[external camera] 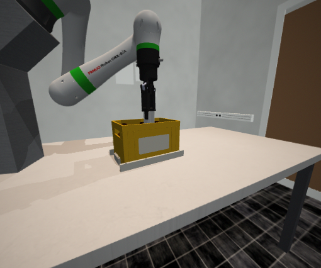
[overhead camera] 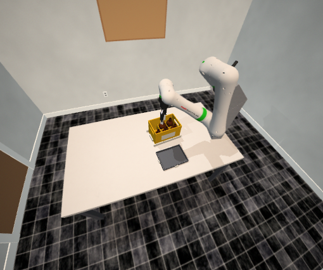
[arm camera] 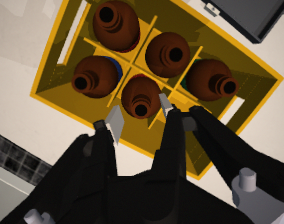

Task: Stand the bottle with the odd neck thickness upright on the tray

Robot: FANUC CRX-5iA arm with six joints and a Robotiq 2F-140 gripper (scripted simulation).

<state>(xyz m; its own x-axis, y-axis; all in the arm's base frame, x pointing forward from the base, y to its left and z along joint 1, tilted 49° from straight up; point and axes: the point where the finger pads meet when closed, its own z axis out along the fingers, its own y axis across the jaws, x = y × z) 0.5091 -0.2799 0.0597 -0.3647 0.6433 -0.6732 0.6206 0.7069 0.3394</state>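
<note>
- On the pale table [overhead camera: 108,171], one yellow crate [external camera: 129,138] holds five brown bottles, all upright in their compartments.
- Above the crate, one black gripper [arm camera: 139,116] hangs partly open, gripping nothing; its two grey fingertips flank the nearest bottle [arm camera: 140,97] in the wrist view.
- Just beside the crate, one dark tray [overhead camera: 171,156] carries no bottle.
- Which bottle has the odd neck cannot be told.
</note>
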